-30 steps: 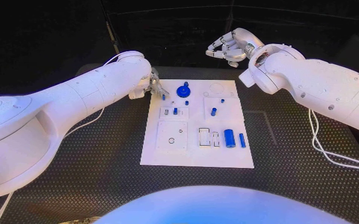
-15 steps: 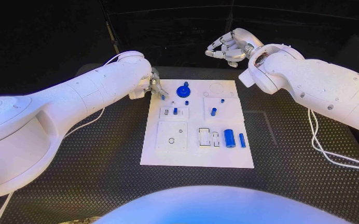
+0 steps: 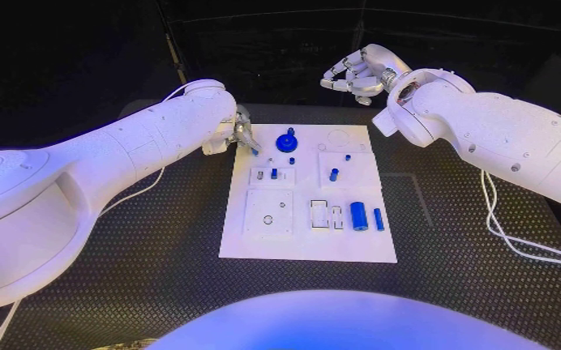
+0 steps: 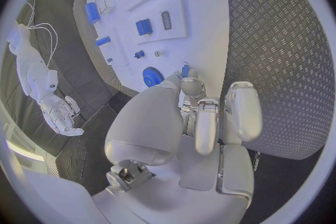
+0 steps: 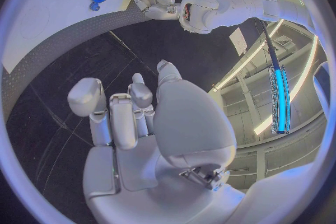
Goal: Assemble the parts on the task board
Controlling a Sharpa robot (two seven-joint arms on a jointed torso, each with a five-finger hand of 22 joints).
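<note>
Parts (image 3: 359, 215) on task board (image 3: 306, 246), mid-table (image 3: 140, 277).

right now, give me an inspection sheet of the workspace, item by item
surface: black table with a studded mat; white task board lies flat in its middle.
job's things: blue gear at the board's far end; small blue parts in the middle rows; blue cylinder and slimmer blue pin side by side near the board's right edge.
clutter: nothing seen.
hands: left hand at the board's far left corner, pinching a small blue part; right hand raised beyond the board, fingers curled, holding nothing.
cables: white cable trails from the right arm onto the table.
surroundings: dark backdrop behind the table.
</note>
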